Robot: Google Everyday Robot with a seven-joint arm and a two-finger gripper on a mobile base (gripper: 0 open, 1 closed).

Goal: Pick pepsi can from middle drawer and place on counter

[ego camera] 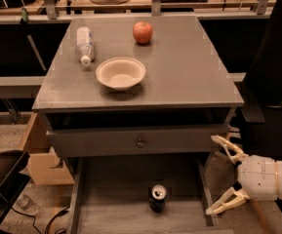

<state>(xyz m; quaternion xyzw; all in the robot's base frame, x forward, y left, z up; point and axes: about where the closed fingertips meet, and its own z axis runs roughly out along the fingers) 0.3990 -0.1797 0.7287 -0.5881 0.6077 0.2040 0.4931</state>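
Observation:
The pepsi can [157,197] stands upright on the floor of the open middle drawer [111,218], near its centre, its silver top facing up. My gripper [220,175] is at the lower right, outside the drawer's right wall, to the right of the can and a little above it. Its two pale fingers [227,147] are spread wide and hold nothing. The counter [179,72] is the broad grey cabinet top above the drawer.
On the counter are a cream bowl [120,73], a red apple [142,32] and a clear water bottle [85,44] lying down. A shut drawer front with a round knob [140,143] sits above the open drawer. A cardboard box [40,165] stands at the left.

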